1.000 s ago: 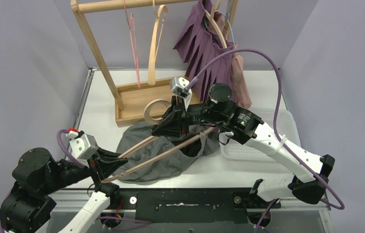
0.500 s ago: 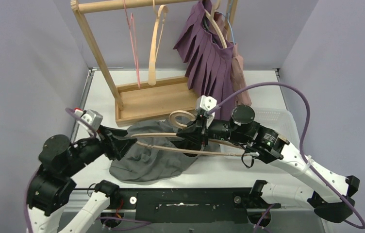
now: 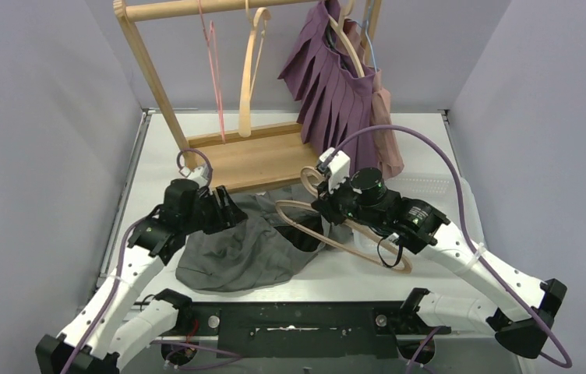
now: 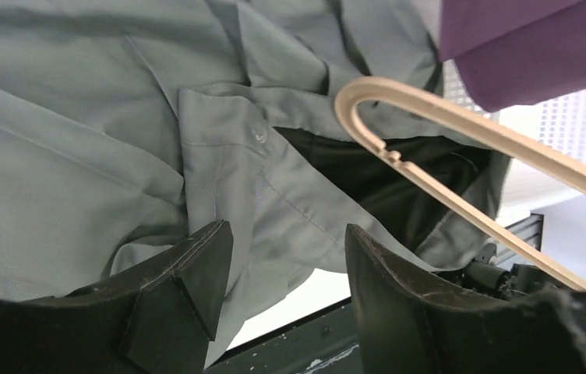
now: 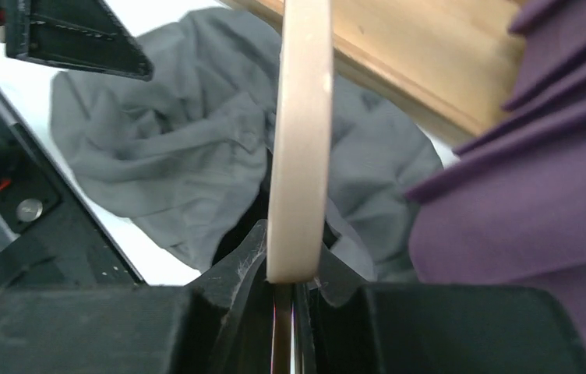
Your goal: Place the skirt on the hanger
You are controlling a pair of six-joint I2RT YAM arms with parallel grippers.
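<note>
A crumpled grey skirt (image 3: pixel 235 253) lies on the white table in front of the rack. My right gripper (image 3: pixel 323 204) is shut on the hook end of a light wooden hanger (image 3: pixel 337 234), whose arms slant toward the front right above the skirt's right edge. The right wrist view shows the hanger (image 5: pixel 299 140) clamped between the jaws over the skirt (image 5: pixel 165 148). My left gripper (image 3: pixel 231 212) hovers open over the skirt's back left part, holding nothing. From the left wrist, the skirt (image 4: pixel 118 140), its dark waist opening and the hanger (image 4: pixel 461 140) show beyond the left gripper (image 4: pixel 286 241).
A wooden clothes rack (image 3: pixel 227 160) stands at the back with a bare wooden hanger (image 3: pixel 251 70), a pink hanger (image 3: pixel 213 62), a purple pleated skirt (image 3: pixel 337 86) and a pink garment (image 3: pixel 387 125). A white perforated tray (image 3: pixel 438 191) sits at the right.
My left gripper opened, let go of the hanger's arm and moved back and right over the skirt. The right gripper carried the hanger right, and its free arms now point front right.
</note>
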